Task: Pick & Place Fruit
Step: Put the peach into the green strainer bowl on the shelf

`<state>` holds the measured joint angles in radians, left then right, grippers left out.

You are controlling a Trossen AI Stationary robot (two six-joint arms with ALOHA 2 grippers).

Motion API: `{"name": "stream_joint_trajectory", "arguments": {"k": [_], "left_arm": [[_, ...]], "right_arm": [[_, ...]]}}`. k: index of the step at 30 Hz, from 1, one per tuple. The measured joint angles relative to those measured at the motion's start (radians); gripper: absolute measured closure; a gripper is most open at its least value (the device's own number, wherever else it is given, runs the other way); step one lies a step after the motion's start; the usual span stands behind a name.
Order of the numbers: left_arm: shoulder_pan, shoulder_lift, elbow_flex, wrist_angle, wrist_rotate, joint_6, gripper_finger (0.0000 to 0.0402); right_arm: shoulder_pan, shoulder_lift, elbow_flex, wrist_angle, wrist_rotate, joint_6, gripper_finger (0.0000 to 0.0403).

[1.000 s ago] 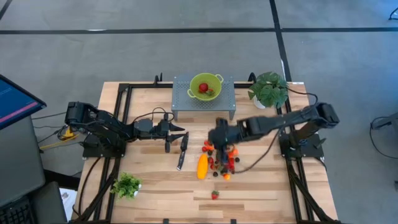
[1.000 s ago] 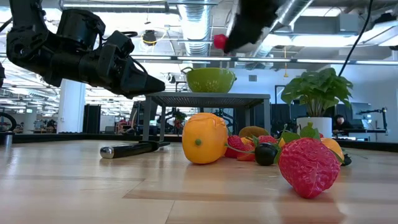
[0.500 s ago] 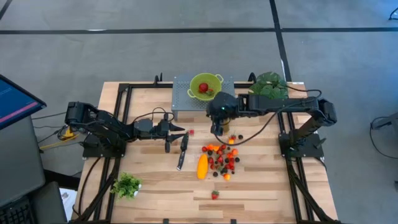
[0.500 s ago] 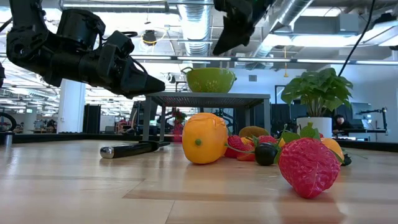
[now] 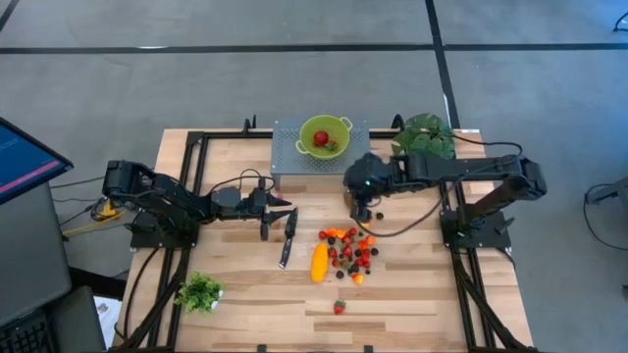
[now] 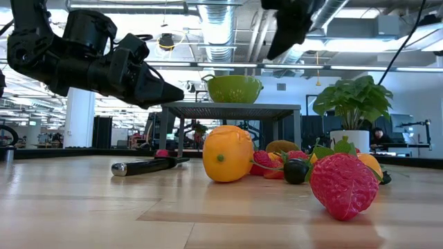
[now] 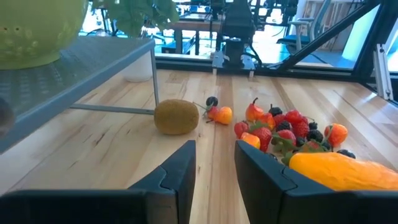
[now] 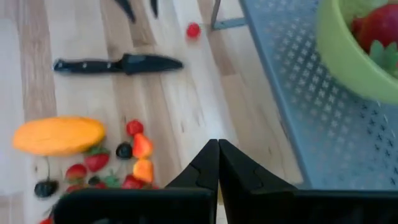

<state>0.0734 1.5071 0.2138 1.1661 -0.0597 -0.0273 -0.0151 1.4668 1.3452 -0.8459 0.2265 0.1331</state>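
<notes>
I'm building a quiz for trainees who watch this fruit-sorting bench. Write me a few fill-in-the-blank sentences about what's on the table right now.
1. The green colander stands on a grey metal ____.
2. The right gripper is shut and holds ____.
3. The black-handled knife lies on the table between the left gripper and the ____ fruit.
4. A single red ball lies apart from the pile, near the rack's ____.

Missing words: rack; nothing; yellow-orange; leg

Knife: black-handled knife (image 5: 287,238) lies flat on the wooden table (image 5: 235,294).
Plants: potted green plant (image 5: 424,139) far right; small green leafy plant (image 5: 199,291) near left.
</notes>
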Motion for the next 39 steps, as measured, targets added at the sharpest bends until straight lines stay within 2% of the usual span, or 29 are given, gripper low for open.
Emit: {"name": "stream_joint_trajectory", "arguments": {"k": [5, 12, 18, 25, 30, 32, 35, 39], "left_arm": [[0.0, 0.0, 0.0, 0.008, 0.0, 0.0, 0.0296], [0.0, 0.0, 0.0, 0.008, 0.0, 0.0, 0.0296], [0.0, 0.0, 0.0, 0.01, 0.001, 0.0, 0.0296], [0.0, 0.0, 0.0, 0.011, 0.004, 0.0, 0.0296], [0.0, 0.0, 0.0, 0.012, 0.003, 0.0, 0.0296], [0.0, 0.0, 0.0, 0.012, 0.003, 0.0, 0.0296], [0.0, 0.0, 0.0, 0.013, 0.003, 0.0, 0.0296], [0.0, 0.0, 0.0, 0.017, -0.001, 0.0, 0.0296]], "right_arm": [[0.055, -0.076, -0.08, -0.005, 0.071, 0.072, 0.0402], [0.132, -0.199, -0.284, 0.018, 0.127, 0.206, 0.0403], [0.179, -0.367, -0.438, 0.018, 0.257, 0.325, 0.0403], [0.187, -0.559, -0.586, 0.011, 0.279, 0.48, 0.0403], [0.154, -0.621, -0.647, -0.01, 0.409, 0.538, 0.0403], [0.125, -0.627, -0.648, 0.024, 0.398, 0.541, 0.0403], [0.098, -0.614, -0.648, 0.058, 0.303, 0.544, 0.0403], [0.129, -0.531, -0.648, 0.079, 0.249, 0.56, 0.0403]]}}
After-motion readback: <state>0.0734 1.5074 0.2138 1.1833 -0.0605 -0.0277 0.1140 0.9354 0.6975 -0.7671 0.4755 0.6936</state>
